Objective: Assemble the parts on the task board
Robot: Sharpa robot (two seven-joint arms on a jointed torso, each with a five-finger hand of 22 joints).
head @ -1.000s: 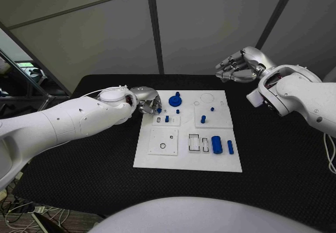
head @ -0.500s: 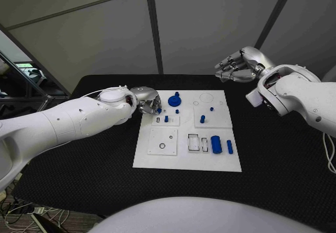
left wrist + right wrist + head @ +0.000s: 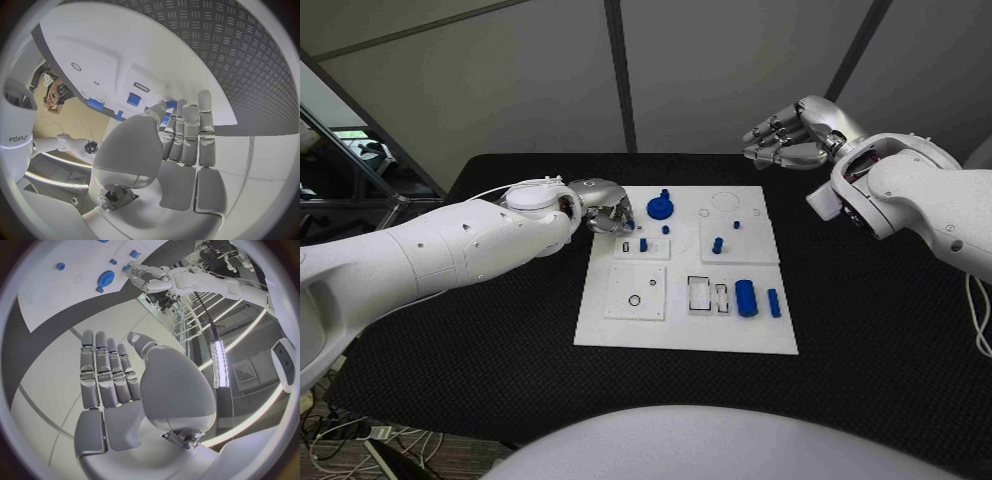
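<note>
The white task board (image 3: 668, 325) lies in the middle of the black table. Blue parts on it include a round disc (image 3: 659, 208), several small pegs, and a thick cylinder (image 3: 746, 298) beside a thin bar (image 3: 775, 302). My left hand (image 3: 603, 217) is low at the board's far left corner. In the left wrist view, the left hand (image 3: 175, 155) has its fingers straight and together, and its thumb and fingertips pinch a small blue peg (image 3: 170, 105). My right hand (image 3: 788, 135) hangs raised beyond the board's far right corner. It is flat and holds nothing (image 3: 119, 385).
Two white inset plates (image 3: 639, 291) with holes and slots sit on the board's near half. Black table (image 3: 877, 330) surrounds the board on all sides. The right wrist view shows the board (image 3: 56, 295) and disc (image 3: 106, 277) far off.
</note>
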